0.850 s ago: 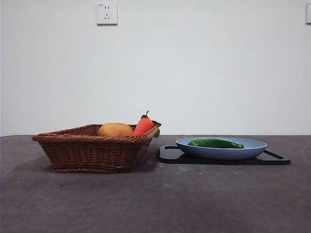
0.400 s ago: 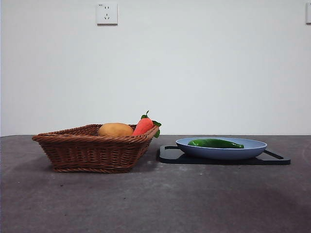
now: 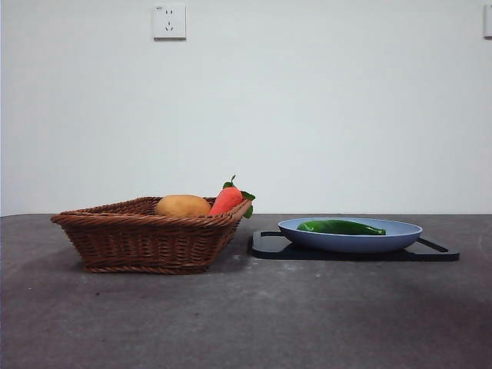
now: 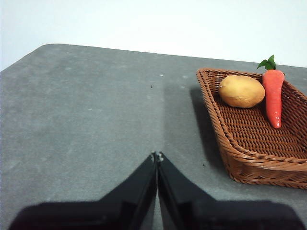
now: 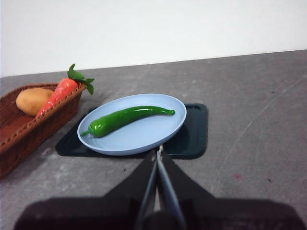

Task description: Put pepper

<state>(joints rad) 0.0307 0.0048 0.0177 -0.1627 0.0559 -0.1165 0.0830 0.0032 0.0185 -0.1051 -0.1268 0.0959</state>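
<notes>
The pepper [image 5: 129, 118] lies lengthwise in the blue plate [image 5: 144, 139], which sits on a dark tray [image 5: 194, 134] on the table [image 3: 246, 315]. The right gripper [image 5: 158, 152], jaws clenched together and empty, hangs near the plate; the left gripper [image 4: 157, 156], likewise closed on nothing, waits beside the wicker basket [image 4: 249, 163] holding a carrot [image 4: 273, 96] and what looks like a potato [image 4: 241, 91]. The glossy, tapered pepper could probably slip or roll from a pinch near its thin tip.
</notes>
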